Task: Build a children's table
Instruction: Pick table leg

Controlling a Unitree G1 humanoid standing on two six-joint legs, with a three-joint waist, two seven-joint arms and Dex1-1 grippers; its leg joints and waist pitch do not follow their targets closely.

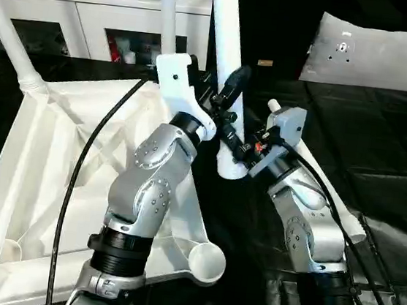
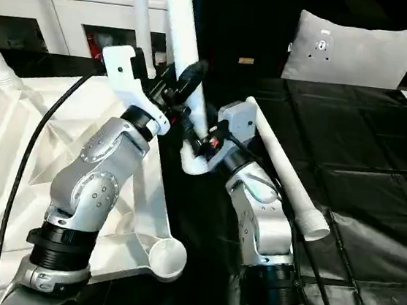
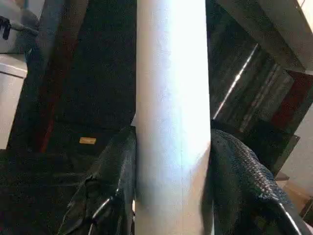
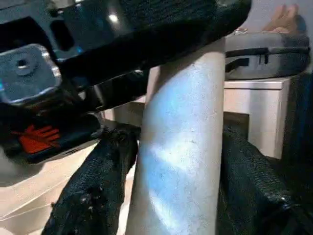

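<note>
White plastic filled my view as both my silver forearms reached forward and up, meeting at one leg (image 1: 221, 59) that stood nearly upright between them, leaning a little toward my left. My left gripper (image 1: 229, 93) came at the tube from the left, higher on the shaft; its black fingers (image 3: 115, 181) pressed against both sides of the leg, clenched on it. My right gripper (image 1: 242, 148) sat just below, wrist bent inward, near the leg's lower flared end (image 1: 230, 166); its two padded fingers (image 4: 98, 186) flanked the tube, the left one touching, and whether the other pressed I could not tell. That lower end hung above the dark floor, just beside the tabletop (image 1: 31, 177), which lay upside down on my left with its ribbed underside showing and a round corner socket (image 1: 206, 259) close to my left elbow. Two more legs (image 1: 10, 38) already rose from its far corners. Another leg (image 2: 286, 169) lay flat on the black mat under my right forearm. A grey cushion (image 1: 373, 54) stood well behind.
</note>
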